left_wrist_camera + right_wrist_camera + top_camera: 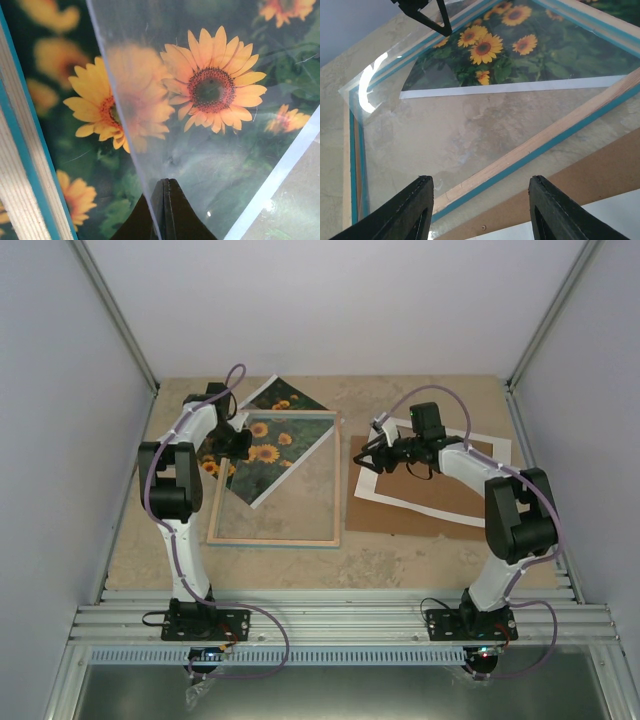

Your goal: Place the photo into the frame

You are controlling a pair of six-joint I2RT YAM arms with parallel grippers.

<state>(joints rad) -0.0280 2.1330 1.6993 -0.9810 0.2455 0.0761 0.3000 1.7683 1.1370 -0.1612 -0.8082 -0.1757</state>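
The frame (pixel 275 538) lies wood side up on the table, left of centre, and its turquoise edge (pixel 20 165) shows in the left wrist view. The sunflower photo (pixel 270 450) lies askew across the frame's top left, with corners sticking out past the rails. My left gripper (pixel 238 440) is shut on the edge of the clear pane (pixel 200 165), which is tilted up over the photo (pixel 50 125). My right gripper (pixel 482 210) is open and holds nothing. It hovers just right of the frame's right rail (pixel 545 140).
A brown backing board (pixel 400 510) lies to the right of the frame. A white mat (pixel 480 455) rests on it under the right arm. Grey walls close in the table on both sides and at the back.
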